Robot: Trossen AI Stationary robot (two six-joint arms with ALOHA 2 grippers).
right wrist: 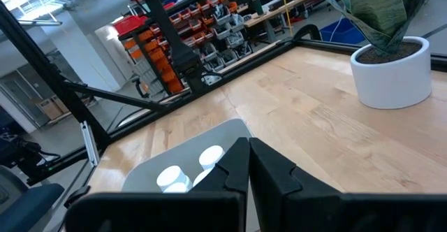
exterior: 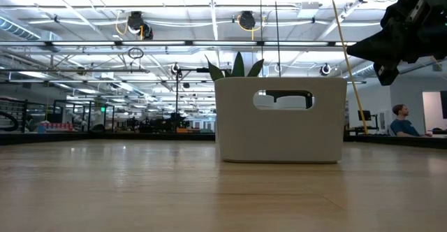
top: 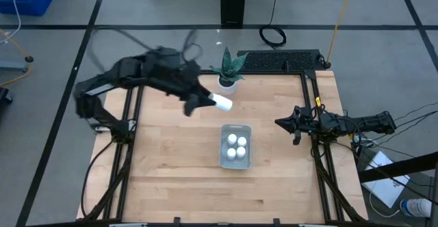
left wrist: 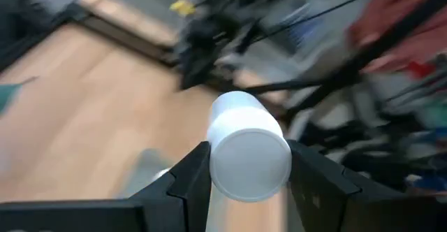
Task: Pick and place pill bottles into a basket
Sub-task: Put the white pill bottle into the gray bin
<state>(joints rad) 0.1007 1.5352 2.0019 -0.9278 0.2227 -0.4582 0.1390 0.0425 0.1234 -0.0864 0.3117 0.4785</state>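
My left gripper (top: 205,104) is above the table, just near of the plant pot, shut on a white pill bottle (top: 222,104). The bottle also shows in the left wrist view (left wrist: 250,155). The grey-blue basket (top: 235,160) stands on the table's middle, nearer than the held bottle, with several white bottles (top: 236,146) upright in it. In the low view the basket (exterior: 279,120) stands on the wood. My right gripper (top: 280,122) is shut and empty, right of the basket; in its wrist view its fingers (right wrist: 237,165) point toward the basket (right wrist: 140,176). My left gripper pinches the bottle's round side (left wrist: 209,163) between its two fingers (left wrist: 192,176), one on each side. The bottle lies along the fingers, one flat end (left wrist: 250,161) facing the wrist camera and the other end (top: 228,104) sticking out past the fingertips. It is lifted clear of the table.
A white pot with a green plant (top: 227,82) stands on the far side of the table, close to the left gripper; it also shows in the right wrist view (right wrist: 391,71). Bare wood lies left of and nearer than the basket. A person sits far off in the room (exterior: 401,120).
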